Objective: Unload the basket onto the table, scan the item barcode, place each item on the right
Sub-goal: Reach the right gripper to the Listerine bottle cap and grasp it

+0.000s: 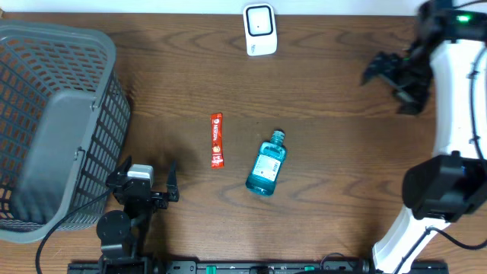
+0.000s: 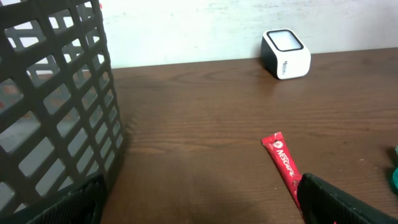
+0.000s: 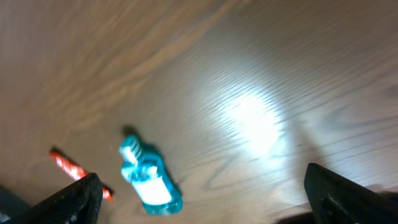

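Crowding the left wrist view: grey basket [image 1: 53,129], parked at the left edge of the bench [image 1: 342,152], likely to take scanned goods. At the far edge, white scanner [image 1: 259,29], set where either arm could present an item. Between them, lying flat and untouched — blue bottle [image 1: 267,169] on its side, label up, with a red sachet [image 1: 217,140] near it; cannot tell which goes first. Left pincer [image 1: 144,181] raised by the basket, spread wide, empty. Right pincer [image 3: 205,199] raised at the right — likewise spread wide, holding and touching nothing.
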Tool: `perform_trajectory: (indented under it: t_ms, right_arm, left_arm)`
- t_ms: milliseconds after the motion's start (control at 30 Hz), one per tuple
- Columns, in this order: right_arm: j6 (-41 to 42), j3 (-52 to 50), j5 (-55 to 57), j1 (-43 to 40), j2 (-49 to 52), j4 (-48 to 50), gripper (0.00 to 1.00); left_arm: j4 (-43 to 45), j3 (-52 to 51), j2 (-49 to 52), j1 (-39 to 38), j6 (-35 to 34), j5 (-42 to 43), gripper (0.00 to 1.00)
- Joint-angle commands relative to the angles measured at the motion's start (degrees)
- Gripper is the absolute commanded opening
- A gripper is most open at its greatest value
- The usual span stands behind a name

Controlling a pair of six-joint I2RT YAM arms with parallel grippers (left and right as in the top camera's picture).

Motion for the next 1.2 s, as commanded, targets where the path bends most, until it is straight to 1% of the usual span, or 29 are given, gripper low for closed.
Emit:
perform_trajectory:
  t_ms: [0, 100, 233, 300, 367, 433, 600, 700, 833, 1067, 1167]
  right_arm:
    - [2.3, -2.7, -2.9, 6.3, -0.8, 0.4, 0.99]
    - [3.2, -5.9, -2.8, 11.5, -0.8, 3.0, 0.99]
    - [5.8, -12.7, -2.9, 17.7, -0.8, 10.6, 0.99]
    - [7.7, -17.5, -2.9, 20.6, -0.8, 16.7, 0.93]
    - [10.2, -21.4, -2.8, 22.6, -0.8, 20.7, 0.78]
    - [12.2, -25.2, -2.8, 24.2, -0.8, 25.1, 0.72]
    - [12.5, -29.6, -1.9, 26.4, -0.8, 32.3, 0.71]
    - [12.8, -32.9, 0.7, 27.4, -0.7, 36.5, 0.71]
    - [14.1, -35.6, 0.6, 27.6, -0.7, 40.0, 0.68]
    - [14.0, -38.9, 0.7, 27.7, -0.7, 44.6, 0.68]
    - [14.0, -39.5, 0.7, 27.8, -0.5, 45.9, 0.74]
  left_arm:
    - [-1.5, -0.9, -0.1, -0.2, 0.7, 0.1, 0.98]
    - [-1.5, -0.9, -0.1, -0.2, 0.7, 0.1, 0.98]
    - [-1.5, -0.9, -0.1, -0.2, 0.7, 0.1, 0.98]
    - [-1.5, -0.9, -0.1, -0.2, 0.7, 0.1, 0.98]
    - [-1.5, -0.9, -0.1, -0.2, 0.7, 0.1, 0.98]
    - [-1.5, -0.9, -0.1, -0.2, 0.7, 0.1, 0.98]
    - [-1.5, -0.9, -0.1, -0.2, 0.7, 0.1, 0.98]
    - [-1.5, -0.9, -0.1, -0.2, 0.7, 0.1, 0.98]
    - [-1.5, -0.9, -0.1, -0.2, 0.7, 0.1, 0.98]
    - [-1.5, -0.9, -0.1, -0.2, 0.7, 0.1, 0.98]
    - [-1.5, -0.9, -0.1, -0.2, 0.7, 0.1, 0.98]
